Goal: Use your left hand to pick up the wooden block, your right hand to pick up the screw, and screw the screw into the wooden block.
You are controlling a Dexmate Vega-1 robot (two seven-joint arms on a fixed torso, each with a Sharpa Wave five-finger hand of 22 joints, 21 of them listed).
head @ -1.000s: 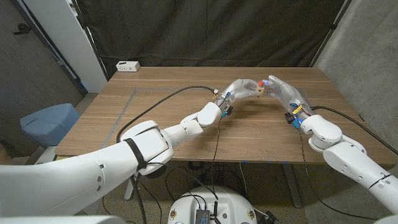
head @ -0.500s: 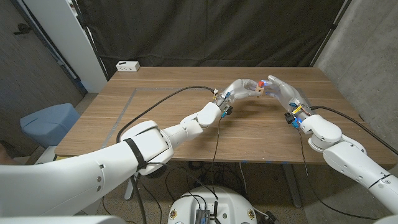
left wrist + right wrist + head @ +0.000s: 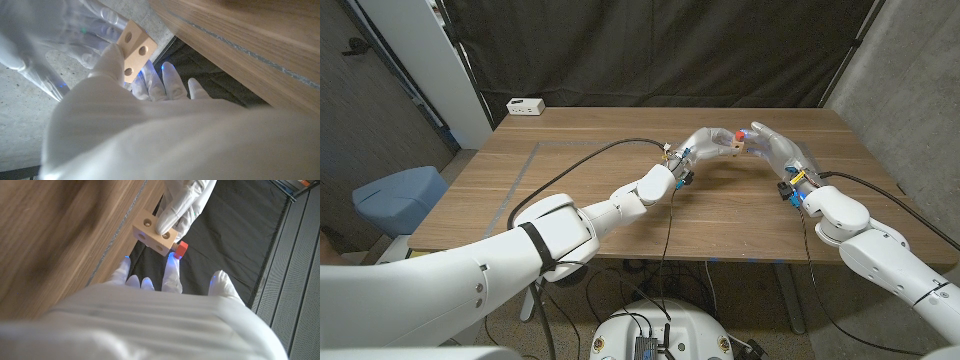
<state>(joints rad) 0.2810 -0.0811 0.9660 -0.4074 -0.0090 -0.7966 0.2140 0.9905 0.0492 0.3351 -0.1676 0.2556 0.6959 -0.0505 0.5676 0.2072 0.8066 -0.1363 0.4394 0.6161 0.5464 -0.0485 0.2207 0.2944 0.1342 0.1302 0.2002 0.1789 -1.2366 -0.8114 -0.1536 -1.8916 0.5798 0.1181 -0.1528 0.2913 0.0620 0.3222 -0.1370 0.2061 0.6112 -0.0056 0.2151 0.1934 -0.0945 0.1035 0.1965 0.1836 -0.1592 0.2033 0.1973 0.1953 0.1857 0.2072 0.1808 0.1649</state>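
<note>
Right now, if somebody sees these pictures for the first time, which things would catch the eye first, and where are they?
The two white hands meeting above the far middle of the wooden table stand out first: the left hand holds a small wooden block with round holes, lifted off the table. Next is the red screw at the block's side, at the fingers of the right hand. A white power strip lies at the far left corner.

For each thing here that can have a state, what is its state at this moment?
wooden block: lifted off the table, held by the left hand.
screw: red head against the block, at the right hand fingers.
power strip: lying on the table's far corner.
</note>
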